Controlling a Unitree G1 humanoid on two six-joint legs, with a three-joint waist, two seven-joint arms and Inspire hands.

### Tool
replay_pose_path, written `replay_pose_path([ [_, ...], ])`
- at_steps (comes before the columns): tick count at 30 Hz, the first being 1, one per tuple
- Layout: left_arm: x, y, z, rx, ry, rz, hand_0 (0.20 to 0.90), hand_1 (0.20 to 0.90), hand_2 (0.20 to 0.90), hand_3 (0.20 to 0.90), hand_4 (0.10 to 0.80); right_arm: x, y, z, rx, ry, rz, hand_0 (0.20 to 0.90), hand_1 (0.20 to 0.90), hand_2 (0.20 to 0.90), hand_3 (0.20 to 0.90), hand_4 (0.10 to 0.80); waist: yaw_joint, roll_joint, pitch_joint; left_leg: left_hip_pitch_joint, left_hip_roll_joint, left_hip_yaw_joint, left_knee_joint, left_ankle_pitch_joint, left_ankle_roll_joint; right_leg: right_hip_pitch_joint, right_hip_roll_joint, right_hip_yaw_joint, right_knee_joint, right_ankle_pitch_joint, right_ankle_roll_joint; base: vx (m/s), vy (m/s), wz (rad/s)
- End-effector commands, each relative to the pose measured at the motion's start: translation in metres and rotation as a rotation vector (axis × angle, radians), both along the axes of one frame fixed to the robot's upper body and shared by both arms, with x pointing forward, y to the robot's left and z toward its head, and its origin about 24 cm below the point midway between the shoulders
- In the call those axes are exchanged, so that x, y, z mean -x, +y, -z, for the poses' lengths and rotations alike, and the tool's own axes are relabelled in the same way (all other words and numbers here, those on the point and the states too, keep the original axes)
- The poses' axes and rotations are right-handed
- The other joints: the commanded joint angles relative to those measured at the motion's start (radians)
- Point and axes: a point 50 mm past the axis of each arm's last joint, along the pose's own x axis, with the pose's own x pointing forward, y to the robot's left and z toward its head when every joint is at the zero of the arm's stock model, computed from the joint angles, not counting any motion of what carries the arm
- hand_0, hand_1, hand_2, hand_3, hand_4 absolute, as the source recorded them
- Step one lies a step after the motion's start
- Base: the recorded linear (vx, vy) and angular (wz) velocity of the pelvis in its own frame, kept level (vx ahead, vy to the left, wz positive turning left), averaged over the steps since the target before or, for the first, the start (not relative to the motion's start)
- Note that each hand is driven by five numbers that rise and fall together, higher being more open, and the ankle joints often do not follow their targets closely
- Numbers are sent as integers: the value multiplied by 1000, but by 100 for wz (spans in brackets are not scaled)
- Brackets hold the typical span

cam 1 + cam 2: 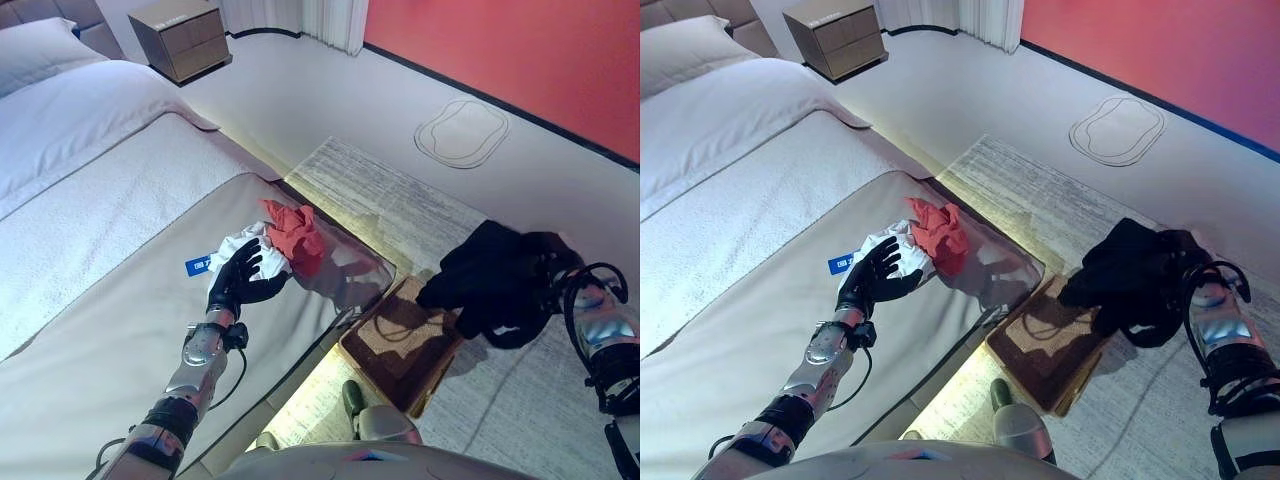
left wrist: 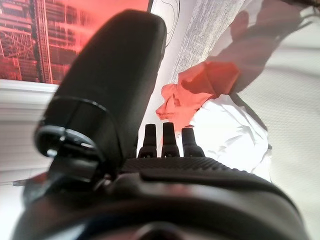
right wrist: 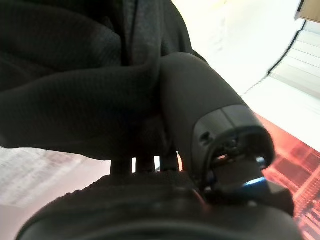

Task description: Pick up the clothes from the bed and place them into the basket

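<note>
A small brown nightstand [image 1: 180, 38] stands by the head of the bed. White curtains [image 1: 300, 18] hang beside the wall. A grey rug [image 1: 400, 200] lies below it.

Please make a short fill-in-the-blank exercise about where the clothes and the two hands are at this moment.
1. The right hand holds a ____ garment above the basket.
2. The left hand hovers near the ____ cloth on the bed.
3. Next to the white cloth lies a ____ cloth.

Missing words: black; white; red
</note>
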Motion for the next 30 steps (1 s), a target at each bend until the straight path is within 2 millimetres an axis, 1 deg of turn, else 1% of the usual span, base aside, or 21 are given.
replay_pose_path([
  [1,-12,0,-14,-60,-95,53,900,900,900,900,800,-28,0,-41,90,-189,-52,300,300,300,200,100,39,-32,-86,-40,2,-15,29,-80,-10,6,-16,-23,36,-57,33,0,0,0],
  [4,-13,-2,-13,-62,-90,64,900,900,900,900,800,-26,4,-24,74,-138,-52,300,300,300,200,100,46,-25,-84,-41,1,-17,23,-77,-10,3,-17,-32,34,-56,34,-6,-18,4],
  [6,-12,-3,-11,-62,-86,68,900,900,900,900,800,-25,6,-17,71,-112,-57,300,300,300,200,100,50,-23,-84,-43,0,-18,21,-75,-11,3,-19,-36,33,-55,35,0,0,0],
  [7,-12,-4,-10,-60,-83,74,900,900,900,900,800,-23,9,-8,68,-91,-60,300,300,300,200,100,53,-21,-83,-44,0,-19,21,-74,-11,2,-19,-40,33,-56,35,2,-31,3],
  [9,-11,-6,-9,-58,-79,82,900,900,900,900,800,-20,11,0,59,-71,-58,300,300,300,200,100,59,-20,-84,-45,1,-21,20,-72,-12,2,-20,-45,33,-56,35,4,-32,2],
  [10,-11,-7,-8,-53,-75,88,900,900,900,900,800,-18,13,8,49,-55,-54,300,300,300,200,100,63,-19,-83,-46,1,-25,20,-72,-11,1,-21,-49,34,-56,35,0,0,0],
  [11,-11,-7,-8,-53,-75,88,900,900,900,900,800,-18,13,8,49,-55,-54,300,300,300,200,100,63,-19,-83,-46,1,-25,20,-72,-11,1,-21,-49,34,-56,35,0,0,0],
  [13,-11,-8,-7,-48,-71,93,900,900,900,900,800,-15,16,17,38,-36,-52,300,300,300,200,100,68,-19,-83,-49,0,-29,21,-72,-11,2,-22,-52,34,-56,36,0,0,0],
  [14,-11,-10,-6,-44,-70,95,900,900,900,900,800,-12,19,25,41,-9,-53,451,451,451,376,276,72,-18,-84,-50,0,-32,21,-71,-11,1,-23,-53,34,-56,36,9,-16,4],
  [15,-11,-10,-6,-43,-70,97,900,900,900,900,800,-11,20,29,42,4,-51,764,764,764,741,641,74,-18,-84,-51,-1,-34,20,-70,-11,1,-23,-54,34,-56,36,7,-15,7],
  [16,-11,-11,-6,-42,-69,99,900,900,900,900,800,-9,22,34,40,23,-45,900,900,900,900,800,78,-18,-83,-52,-1,-37,20,-70,-10,1,-23,-55,35,-56,37,2,-10,10],
  [24,-11,-9,-4,-49,-61,109,900,900,900,900,800,4,32,60,12,93,-35,900,900,900,900,800,100,-19,-83,-55,-2,-56,22,-68,-7,4,-27,-68,37,-57,37,5,-9,9],
  [30,-12,-7,-5,-50,-72,102,900,900,900,900,800,6,36,64,25,99,-41,900,900,900,900,800,108,-21,-79,-60,-2,-67,24,-67,-6,2,-28,-72,40,-58,37,0,-1,1],
])
